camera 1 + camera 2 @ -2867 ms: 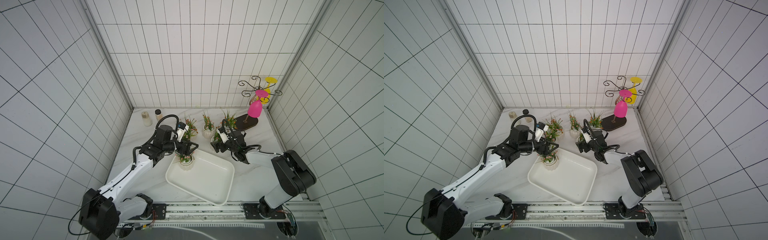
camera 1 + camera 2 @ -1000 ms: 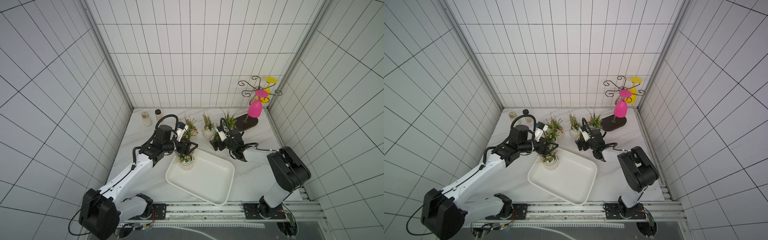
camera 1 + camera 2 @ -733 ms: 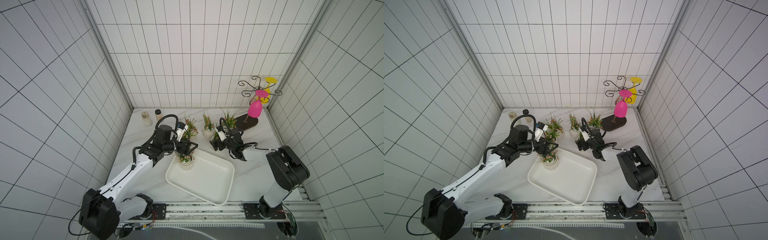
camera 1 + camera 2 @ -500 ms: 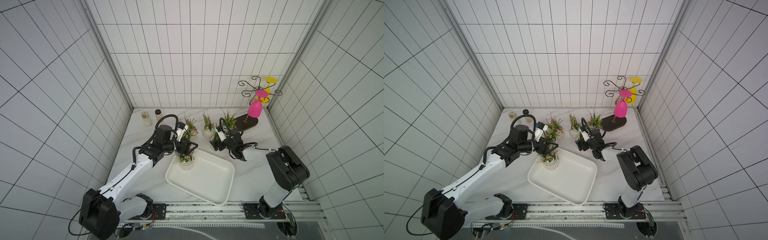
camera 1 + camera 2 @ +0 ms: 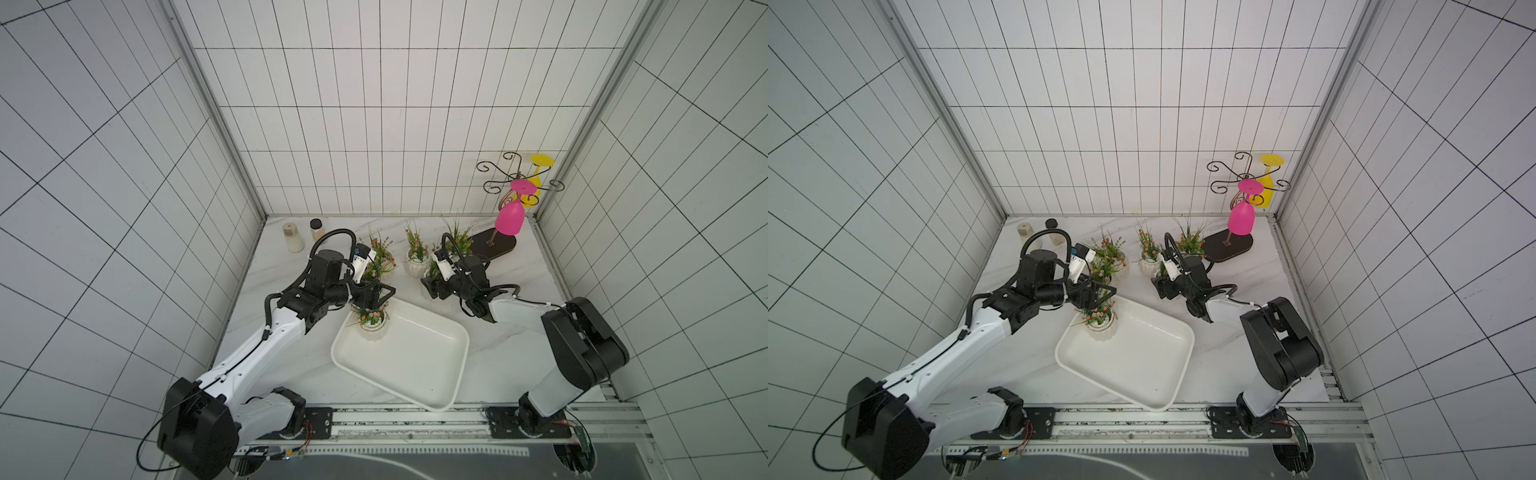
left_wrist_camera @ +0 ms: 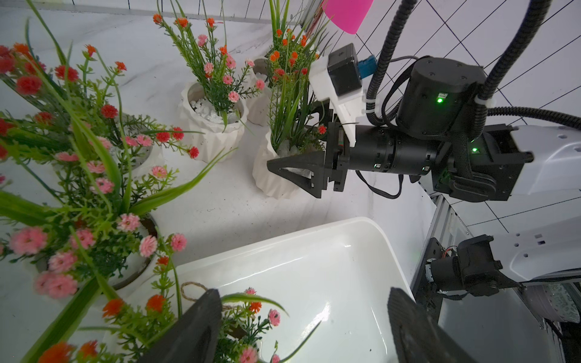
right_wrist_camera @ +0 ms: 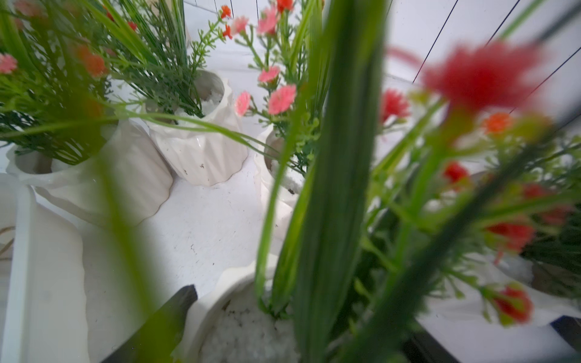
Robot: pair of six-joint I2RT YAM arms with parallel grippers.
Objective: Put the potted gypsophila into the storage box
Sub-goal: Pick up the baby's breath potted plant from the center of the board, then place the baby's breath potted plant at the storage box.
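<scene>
**One pot sits in the storage box (image 5: 415, 361); the right gripper (image 5: 430, 286) brackets another**

Standing here, I see one potted gypsophila (image 5: 372, 332) upright inside the storage box, tucked into the corner nearest the left arm's wrist. The left gripper (image 5: 380, 296) hangs directly above it, down among the stems. In the left wrist view its two black fingers (image 6: 195, 327) stand well apart with only pink blooms and thin leaves between them. It is open and grips nothing.

Outside the box, just beyond its far rim, a second pot (image 6: 272, 184) stands on the marble table (image 5: 507, 357). The right gripper comes at it from the side, level with the pot's rim. In the right wrist view one dark finger (image 7: 176, 301) lies just beside that rim. The opposite finger is lost behind blurred leaves, so I cannot tell whether the jaws pinch the pot or merely stand round it.

Four more pots stand farther beyond the same rim, all outside the box. Two are close together (image 5: 382, 259) behind the left gripper, one (image 5: 417, 266) is just beside the right gripper, and one (image 5: 457, 243) is behind it.

Well beyond the box, by the back wall, are two seasoning jars (image 5: 293, 243) and a dark-based rack (image 5: 492, 245) carrying a pink glass (image 5: 509, 220) and a yellow glass (image 5: 536, 183).
</scene>
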